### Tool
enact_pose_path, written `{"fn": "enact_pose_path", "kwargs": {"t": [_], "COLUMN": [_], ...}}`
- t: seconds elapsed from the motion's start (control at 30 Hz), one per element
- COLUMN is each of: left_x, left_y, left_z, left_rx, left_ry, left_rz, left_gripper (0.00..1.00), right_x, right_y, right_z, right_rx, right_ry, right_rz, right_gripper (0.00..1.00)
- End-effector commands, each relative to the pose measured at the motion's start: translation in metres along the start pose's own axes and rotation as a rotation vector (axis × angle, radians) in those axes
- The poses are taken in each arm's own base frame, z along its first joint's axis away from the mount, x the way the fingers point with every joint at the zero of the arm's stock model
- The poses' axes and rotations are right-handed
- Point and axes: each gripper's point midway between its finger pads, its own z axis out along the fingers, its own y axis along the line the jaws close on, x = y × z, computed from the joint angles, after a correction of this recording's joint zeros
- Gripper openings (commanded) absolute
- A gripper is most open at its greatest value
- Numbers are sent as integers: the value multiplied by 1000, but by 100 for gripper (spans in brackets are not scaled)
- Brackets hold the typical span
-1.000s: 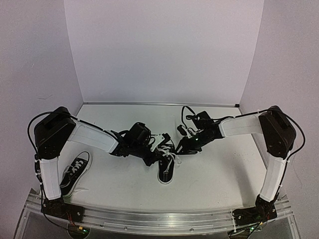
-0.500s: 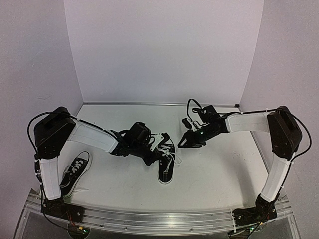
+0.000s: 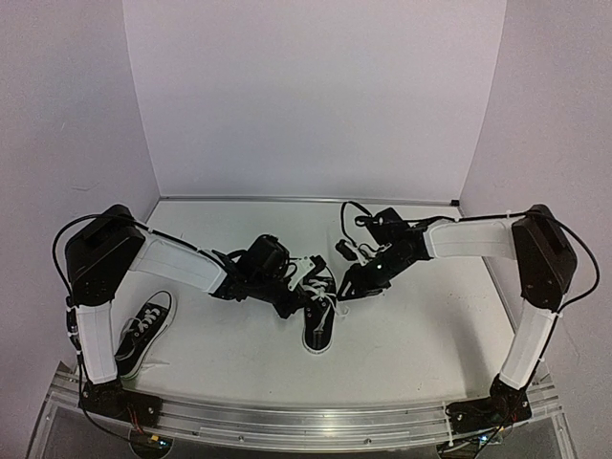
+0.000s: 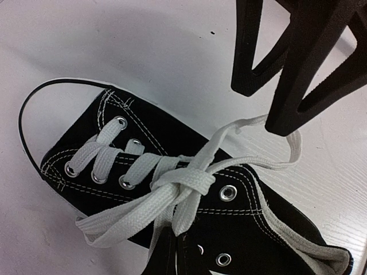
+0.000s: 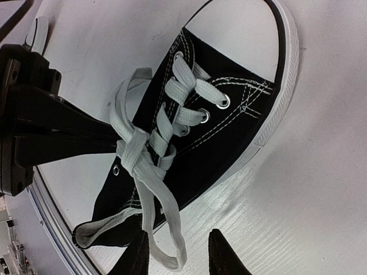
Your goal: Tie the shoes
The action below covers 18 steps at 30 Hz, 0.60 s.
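Two arms over a white tabletop [image 3: 430,335], with the centre shoe [image 3: 318,320] as the point of reference. This shoe, a black low-top with a white toe cap, stands upright on its sole in the middle of the tabletop. Its toe points toward the near edge and its heel toward the back wall.

The white laces [image 4: 183,186] are tied in a loose bow over the upper eyelets. The strands above the knot lie slack, and one loop trails off the side of the shoe onto the tabletop.

The left gripper [image 3: 295,296] reaches the centre shoe from its left, at the lace end. In the right wrist view the left gripper [image 5: 112,140] tapers to a closed point at the lace knot, with its jaws shut on the laces there.

The right gripper [image 3: 346,287] sits just to the right of the centre shoe's heel end. Its jaws are partly apart and grip nothing. In the left wrist view the right gripper [image 4: 262,106] hangs above the heel side, and one fingertip meets the loose lace end. In its own view the right gripper [image 5: 179,240] straddles the trailing loop.

The second shoe [image 3: 143,335] of the pair lies well to the left of the centre shoe, close to the left arm's base. It is laced, and neither gripper touches it.
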Motion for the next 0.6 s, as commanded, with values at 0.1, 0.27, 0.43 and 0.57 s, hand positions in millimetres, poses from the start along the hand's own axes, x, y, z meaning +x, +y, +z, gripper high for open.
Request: {"fn": "enact_pose_path", "kwargs": {"t": [0.1,0.27,0.43,0.57], "left_x": [-36,-37,-37,-36], "left_y": [2,2,2,2], "left_z": [-16,-17,-16,-15], "left_rx": [-13,-14,-11,-10], "left_ry": [-82,-85,-84,-82], "left_rz": [16,17,17,16], "left_gripper": [0,0,0,0], "right_x": [-17,-18,-18,-19], "right_y": [-9,-2,0,-1], "right_z": [3,12,11,6], "right_rx": [90,89,101,121], "right_ry": [-16,2,2,-10], "right_rz": [-29,-53,-63,-63], "right_gripper": [28,27,30,33]}}
